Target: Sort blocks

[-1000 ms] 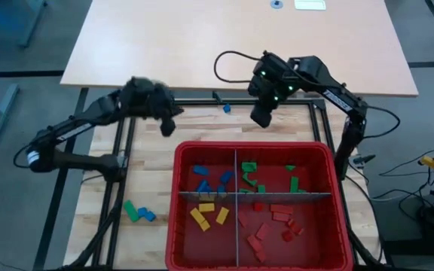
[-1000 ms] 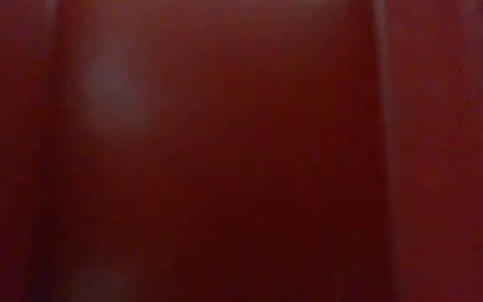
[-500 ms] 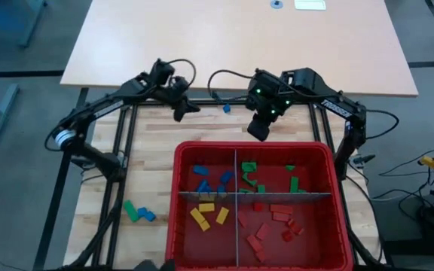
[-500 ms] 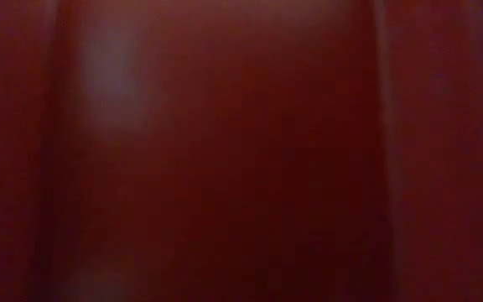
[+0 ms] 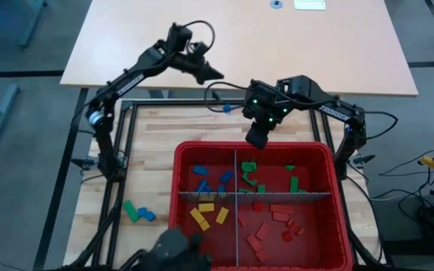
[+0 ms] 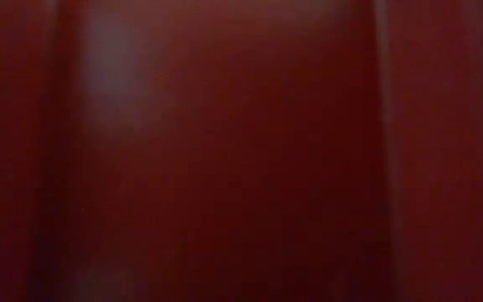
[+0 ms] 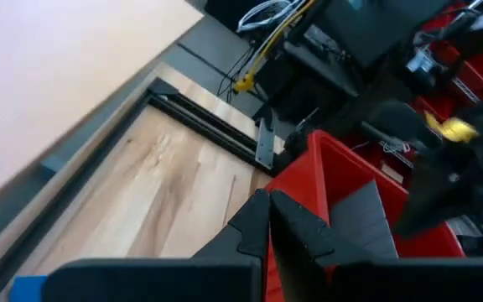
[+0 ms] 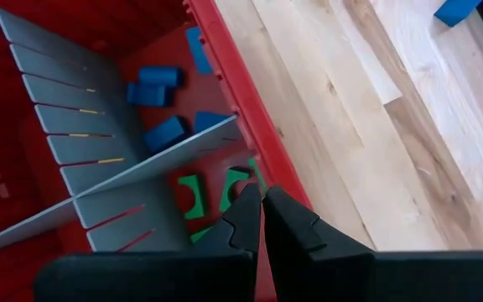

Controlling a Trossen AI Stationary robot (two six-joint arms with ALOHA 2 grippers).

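Observation:
The blocks lie sorted by colour in the red bin [image 5: 178, 203]: blue [image 5: 202, 184], green [image 5: 249, 167], yellow [image 5: 200, 218] and red [image 5: 281, 217], each colour in its own compartment. A loose blue block [image 5: 226, 108] lies on the wood beyond the bin. A green block [image 5: 130, 211] and a blue one [image 5: 148, 216] lie left of it. My right gripper [image 8: 261, 201] is shut with nothing in it and hangs over the bin's far rim [image 8: 250, 126]. My left gripper [image 7: 268, 205] is shut and bare, raised at the far side [image 5: 211, 73].
Grey divider panels [image 8: 116, 168] split the bin into four. A black frame [image 5: 119, 143] borders the wooden board. A tan table [image 5: 239, 38] lies beyond it. A dark blurred shape [image 5: 172, 247] shows at the near edge. The bin's red wall [image 6: 241, 151] fills the low view.
My left gripper has swung up and toward the table's far edge and right, from beside the bin's far left corner to over the tan table. My right gripper has come toward the near edge, to the bin's far rim.

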